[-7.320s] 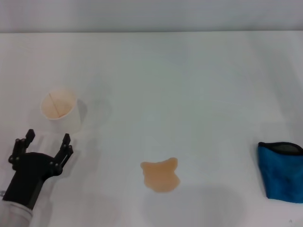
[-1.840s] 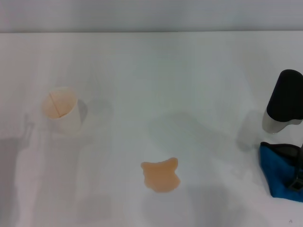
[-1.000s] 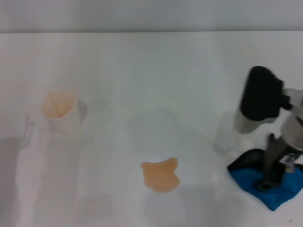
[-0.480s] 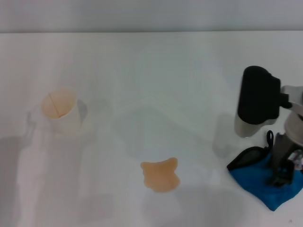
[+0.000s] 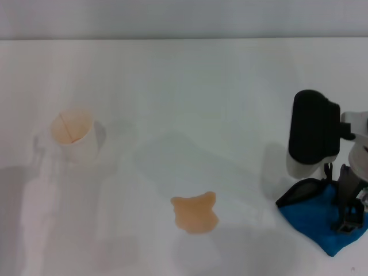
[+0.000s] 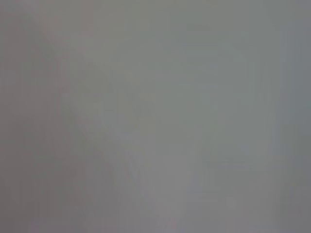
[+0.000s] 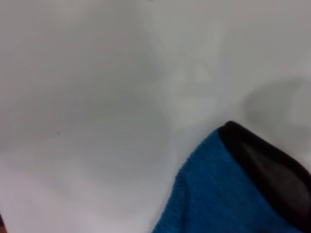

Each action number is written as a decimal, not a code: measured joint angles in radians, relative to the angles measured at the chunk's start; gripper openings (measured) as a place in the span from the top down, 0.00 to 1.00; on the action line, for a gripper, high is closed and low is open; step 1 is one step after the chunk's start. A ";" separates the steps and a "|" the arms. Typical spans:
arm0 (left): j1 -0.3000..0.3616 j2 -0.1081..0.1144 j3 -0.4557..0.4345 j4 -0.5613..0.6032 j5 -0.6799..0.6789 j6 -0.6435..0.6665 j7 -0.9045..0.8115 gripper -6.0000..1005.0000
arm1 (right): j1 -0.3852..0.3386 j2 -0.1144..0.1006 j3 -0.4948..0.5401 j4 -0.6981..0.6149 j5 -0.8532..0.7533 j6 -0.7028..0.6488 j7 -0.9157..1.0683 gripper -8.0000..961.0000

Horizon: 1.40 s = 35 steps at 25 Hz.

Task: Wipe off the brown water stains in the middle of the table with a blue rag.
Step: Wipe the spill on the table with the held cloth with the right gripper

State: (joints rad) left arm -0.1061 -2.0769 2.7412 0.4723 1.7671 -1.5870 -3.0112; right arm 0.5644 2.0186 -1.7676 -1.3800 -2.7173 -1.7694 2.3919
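The brown water stains (image 5: 195,213) form a small orange-brown puddle on the white table (image 5: 190,103), near the front middle. The blue rag (image 5: 310,217) with its black edge lies bunched at the front right, well to the right of the puddle. My right gripper (image 5: 347,215) points down onto the rag's right part and is half open. In the right wrist view the blue rag (image 7: 223,194) shows close up, with bare table (image 7: 87,97) beside it. My left gripper is out of view, and the left wrist view shows only plain grey.
A white paper cup (image 5: 75,136) with a tan inside stands upright at the left, far from the puddle. The table's back edge (image 5: 184,39) runs across the top of the head view.
My left gripper left the view and my right arm came in and took hold of the rag. The rag was pulled left and bunched up. In the last half second the arm sank slightly.
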 joint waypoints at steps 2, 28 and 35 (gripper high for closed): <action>0.000 0.000 -0.002 0.000 0.000 0.000 0.000 0.13 | -0.001 0.002 -0.018 0.006 0.001 0.008 0.000 0.49; -0.005 -0.002 0.001 0.000 0.000 0.001 0.000 0.13 | 0.001 0.004 -0.040 0.067 -0.001 0.067 0.004 0.72; -0.006 -0.002 0.001 0.000 0.000 0.001 0.000 0.13 | 0.010 0.007 -0.017 0.067 0.049 0.072 0.006 0.80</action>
State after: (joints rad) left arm -0.1123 -2.0786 2.7426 0.4724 1.7671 -1.5862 -3.0112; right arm 0.5744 2.0252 -1.7845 -1.3135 -2.6686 -1.6970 2.3974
